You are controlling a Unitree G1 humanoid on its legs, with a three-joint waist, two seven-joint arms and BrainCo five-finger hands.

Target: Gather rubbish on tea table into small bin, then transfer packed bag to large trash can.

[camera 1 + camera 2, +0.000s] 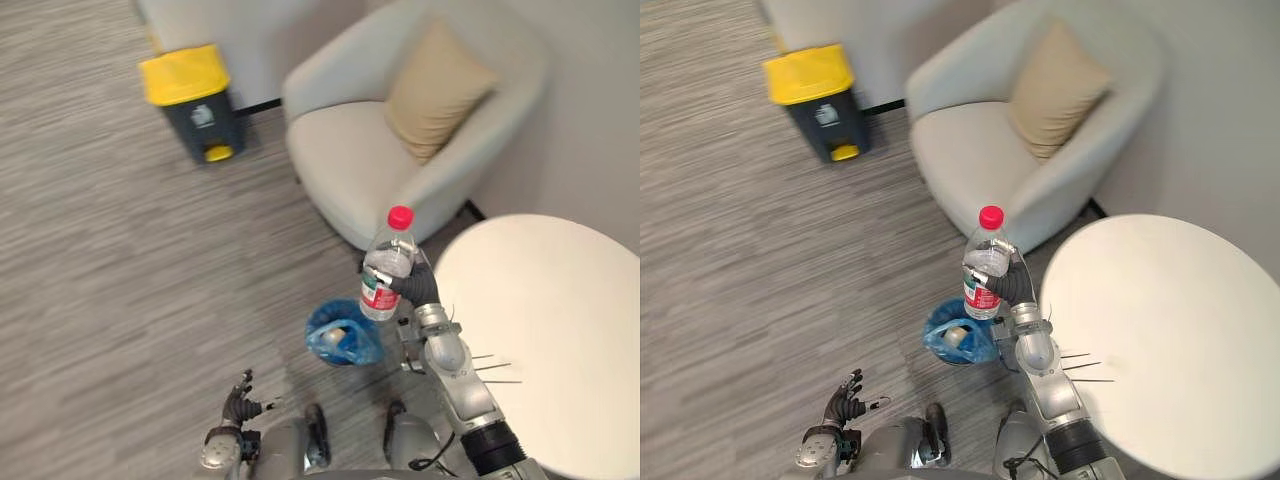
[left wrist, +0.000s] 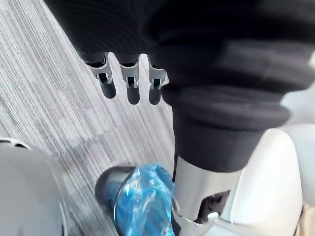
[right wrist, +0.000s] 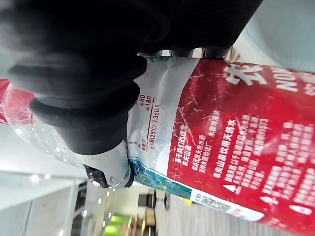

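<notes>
The right hand (image 1: pixel 418 285) curls its fingers round the labelled middle of the plastic bottle (image 1: pixel 386 268), upright above the blue-bagged small bin (image 1: pixel 345 335) beside the table (image 1: pixel 560 320); it looks light, slick and crushable, while the left hand (image 1: pixel 240 402) hangs open.

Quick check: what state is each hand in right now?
Left hand: open, holding nothing.
Right hand: closed around the clear plastic water bottle with a red cap.
</notes>
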